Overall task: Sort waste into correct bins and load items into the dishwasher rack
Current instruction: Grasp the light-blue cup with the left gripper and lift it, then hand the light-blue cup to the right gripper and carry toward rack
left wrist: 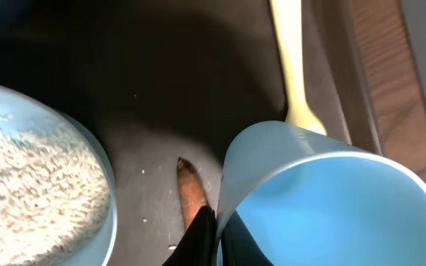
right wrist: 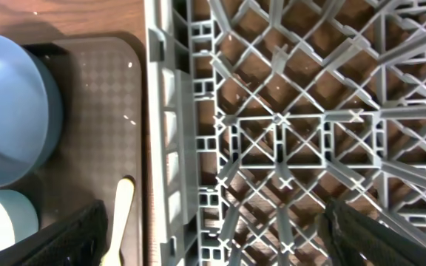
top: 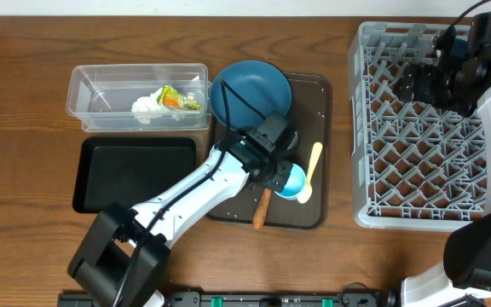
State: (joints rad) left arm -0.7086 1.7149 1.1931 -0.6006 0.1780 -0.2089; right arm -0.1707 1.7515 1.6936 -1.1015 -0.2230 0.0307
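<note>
Right up close to your left wrist camera is the blue cup (left wrist: 331, 207), and you can see into its round mouth. Your left gripper (left wrist: 214, 238) is squeezed tight on the cup's thin wall, near the rim. The cup sits on the big brown tray (left wrist: 161, 89). Just beside the gripper lies the thin brown carrot stick (left wrist: 191, 192), flat on that tray with a few white specks around it. The yellow spoon (left wrist: 293, 66) lies behind the cup, and its handle points away from you. On the other side of the stick is the white bowl (left wrist: 109, 192) with rice crumbs (left wrist: 28, 185) inside. From above, you can see the dark-blue bowl (top: 250, 89) at the far end of the same tray. The clear tub (top: 83, 94) stands left of it and holds the white tissue (top: 147, 107) and the yellow-green wrapper (top: 180, 100). The black tray (top: 135, 175) lies just in front of the tub. Your right gripper (right wrist: 231, 240) hangs over the grey rack (top: 424, 196) with its fingers spread wide and nothing between them.
</note>
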